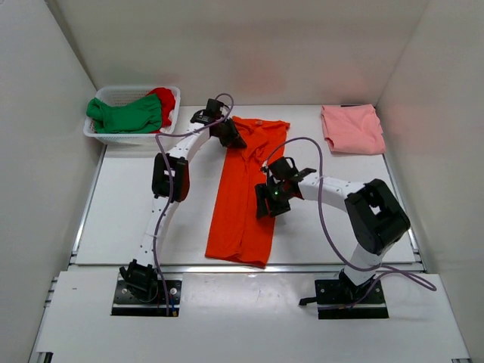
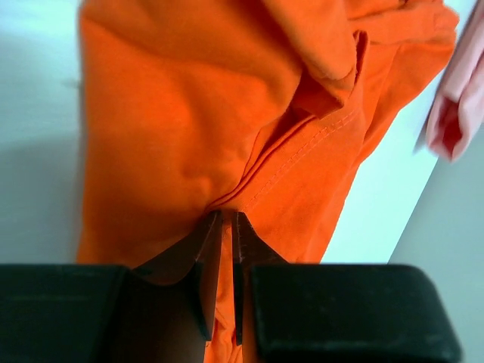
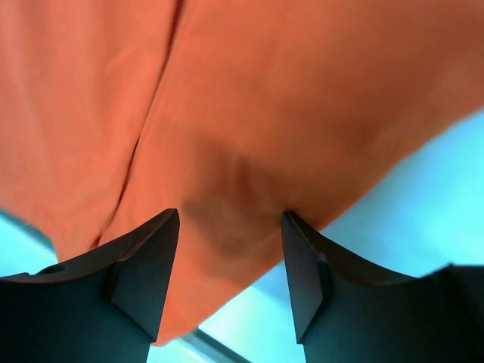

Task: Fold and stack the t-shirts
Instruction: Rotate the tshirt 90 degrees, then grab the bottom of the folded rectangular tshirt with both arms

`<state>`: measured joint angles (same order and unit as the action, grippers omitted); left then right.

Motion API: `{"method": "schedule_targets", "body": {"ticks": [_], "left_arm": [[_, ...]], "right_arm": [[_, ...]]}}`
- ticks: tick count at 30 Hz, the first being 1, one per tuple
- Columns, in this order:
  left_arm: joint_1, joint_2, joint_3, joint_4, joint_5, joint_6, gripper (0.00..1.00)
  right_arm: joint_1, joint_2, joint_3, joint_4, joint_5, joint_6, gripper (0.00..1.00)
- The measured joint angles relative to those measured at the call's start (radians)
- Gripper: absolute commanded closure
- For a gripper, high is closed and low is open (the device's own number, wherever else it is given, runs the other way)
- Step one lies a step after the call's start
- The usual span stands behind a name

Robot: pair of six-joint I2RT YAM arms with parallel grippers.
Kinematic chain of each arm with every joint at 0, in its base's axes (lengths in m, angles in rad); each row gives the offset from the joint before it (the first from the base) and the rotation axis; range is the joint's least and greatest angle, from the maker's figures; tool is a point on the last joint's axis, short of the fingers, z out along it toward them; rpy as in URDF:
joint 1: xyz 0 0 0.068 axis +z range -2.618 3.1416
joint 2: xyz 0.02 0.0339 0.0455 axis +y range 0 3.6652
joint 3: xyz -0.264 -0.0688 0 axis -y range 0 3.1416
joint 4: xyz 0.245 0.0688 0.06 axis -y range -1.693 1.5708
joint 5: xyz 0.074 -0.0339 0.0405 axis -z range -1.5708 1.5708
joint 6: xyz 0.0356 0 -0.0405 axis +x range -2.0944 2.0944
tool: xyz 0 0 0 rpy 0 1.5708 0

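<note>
White walls boxed in a pale table (image 1: 128,219), where a bright orange short-sleeved cloth t-shirt (image 1: 246,197) lay lengthwise down the middle, drawn into a long narrow strip with its collar end far from the arm bases. The left gripper (image 1: 233,138) sat at the shirt's far left edge, its jaws clenched on a raised pleat of orange cloth (image 2: 189,113). The right gripper (image 1: 268,204) rested at the shirt's right edge about midway along, jaws spread wide over the fabric (image 3: 302,98) and grasping nothing. A folded pale salmon pink t-shirt (image 1: 352,128) lay at the far right corner. A white plastic basket (image 1: 113,137) at the far left held a crumpled green t-shirt (image 1: 125,115) and a red t-shirt (image 1: 165,100).
</note>
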<state>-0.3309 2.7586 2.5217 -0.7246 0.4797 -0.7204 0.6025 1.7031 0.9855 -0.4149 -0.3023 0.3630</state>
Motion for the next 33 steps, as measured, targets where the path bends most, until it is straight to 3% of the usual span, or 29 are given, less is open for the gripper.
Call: {"method": "schedule_targets", "body": {"ticks": [5,8,11,12,15,17,19,22,24,26,28,31,33], "left_arm": [[0.046,0.0,-0.01,0.045,-0.027,-0.062,0.76],[0.07,0.01,-0.009,0.109,-0.028,-0.107,0.62],[0.1,0.066,0.04,0.233,0.05,-0.195,0.57],[0.107,0.095,0.075,0.279,0.096,-0.238,0.5],[0.126,0.153,0.177,0.365,0.22,-0.339,0.49],[0.122,0.138,0.219,0.327,0.284,-0.335,0.49],[0.101,0.066,0.233,0.183,0.289,-0.238,0.51],[0.035,-0.145,0.161,-0.133,0.145,-0.023,0.53],[-0.037,-0.364,-0.031,-0.242,-0.011,0.094,0.54],[-0.126,-0.661,-0.388,-0.221,-0.113,0.154,0.56],[-0.198,-0.975,-0.827,-0.084,-0.104,0.149,0.57],[-0.176,-1.36,-1.407,0.05,-0.123,0.108,0.54],[-0.143,-1.484,-1.656,0.085,-0.164,0.072,0.51]], "right_arm": [[-0.072,0.068,0.099,-0.076,0.027,-0.105,0.45],[-0.088,0.103,0.15,-0.11,0.04,-0.154,0.44],[-0.086,0.123,0.184,-0.135,0.054,-0.183,0.41],[-0.082,0.126,0.193,-0.141,0.063,-0.188,0.37],[-0.058,0.125,0.211,-0.148,0.11,-0.19,0.27],[-0.053,0.104,0.214,-0.151,0.144,-0.174,0.25],[-0.048,0.048,0.2,-0.152,0.18,-0.134,0.28],[-0.049,-0.145,0.069,-0.095,0.245,-0.025,0.37],[-0.043,-0.309,-0.073,-0.062,0.292,0.068,0.38],[-0.023,-0.465,-0.225,-0.057,0.347,0.169,0.37],[0.011,-0.566,-0.346,-0.053,0.37,0.244,0.37],[0.042,-0.684,-0.479,-0.077,0.382,0.332,0.37],[0.044,-0.743,-0.527,-0.081,0.384,0.375,0.37]]}}
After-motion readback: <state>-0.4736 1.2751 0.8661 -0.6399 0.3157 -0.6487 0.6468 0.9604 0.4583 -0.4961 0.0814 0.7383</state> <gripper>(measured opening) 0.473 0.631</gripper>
